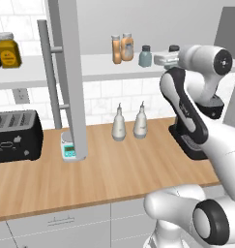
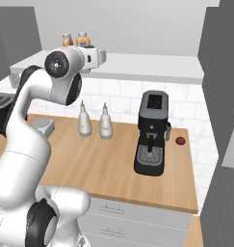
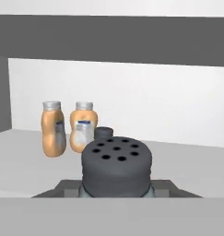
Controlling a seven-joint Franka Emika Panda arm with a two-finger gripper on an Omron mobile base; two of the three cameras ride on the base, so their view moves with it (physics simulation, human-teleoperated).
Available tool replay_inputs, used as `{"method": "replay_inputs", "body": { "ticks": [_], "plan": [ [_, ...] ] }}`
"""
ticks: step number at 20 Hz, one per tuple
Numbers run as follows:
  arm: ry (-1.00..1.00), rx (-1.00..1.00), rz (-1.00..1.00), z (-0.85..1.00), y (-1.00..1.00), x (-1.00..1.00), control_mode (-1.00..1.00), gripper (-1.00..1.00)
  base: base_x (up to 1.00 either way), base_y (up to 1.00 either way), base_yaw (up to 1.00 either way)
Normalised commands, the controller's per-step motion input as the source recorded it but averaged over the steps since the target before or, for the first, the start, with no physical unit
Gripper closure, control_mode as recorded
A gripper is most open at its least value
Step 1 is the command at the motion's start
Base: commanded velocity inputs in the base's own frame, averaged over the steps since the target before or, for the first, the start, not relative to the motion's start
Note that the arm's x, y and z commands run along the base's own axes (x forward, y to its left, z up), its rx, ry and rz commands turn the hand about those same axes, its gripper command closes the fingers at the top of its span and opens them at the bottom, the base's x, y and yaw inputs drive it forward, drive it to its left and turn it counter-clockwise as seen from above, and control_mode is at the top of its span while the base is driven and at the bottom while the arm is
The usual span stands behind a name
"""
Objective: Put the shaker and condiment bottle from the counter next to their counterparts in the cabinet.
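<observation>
- Shaker (image 3: 116, 168) held in hand (image 3: 116, 196), jaws narrow on its body below the dark perforated cap, already up at the cabinet shelf (image 1: 99, 65) rather than on the table (image 1: 104, 169).
- Both orange condiment bottles (image 3: 53, 129) standing side by side on the shelf, so that half judged done.
- Counterpart shaker (image 1: 145, 56) standing just right of the bottles in the left base view; in the hand view only its dark cap (image 3: 103, 133) peeking over the held cap.
- Step in hand: set the held shaker down next to that twin.
- Advance slowly, keeping the shaker upright and level.
- Aim for bare shelf just beside the twin, not straight at it: risk of nudging it into the bottles.
- Lower until the base sits on the shelf before releasing.
- Open only a little, then retreat straight back, clear of the grey door (image 1: 70, 72).
</observation>
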Motion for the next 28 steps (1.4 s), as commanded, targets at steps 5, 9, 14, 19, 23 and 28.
{"method": "replay_inputs", "body": {
  "ticks": [5, 9, 14, 19, 23, 28],
  "plan": [
    [0.02, 0.00, 0.00, -0.06, 0.00, 0.38, -1.00, 1.00, 0.00, 0.00, 0.00],
    [0.06, 0.00, 0.00, -0.19, 0.00, 0.49, -1.00, 1.00, 0.00, 0.00, 0.00],
    [0.05, 0.00, 0.00, -0.10, 0.00, 0.38, -1.00, 1.00, 0.00, 0.00, 0.00],
    [0.05, 0.00, -0.04, -0.23, -0.01, 0.23, -1.00, 1.00, 0.00, 0.00, 0.00],
    [0.01, 0.00, -0.03, -0.20, 0.00, 0.16, -1.00, 1.00, 0.00, 0.00, 0.00],
    [0.00, 0.00, 0.00, -0.01, 0.00, 0.22, -1.00, 1.00, 0.00, 0.00, 0.00]
  ]
}}
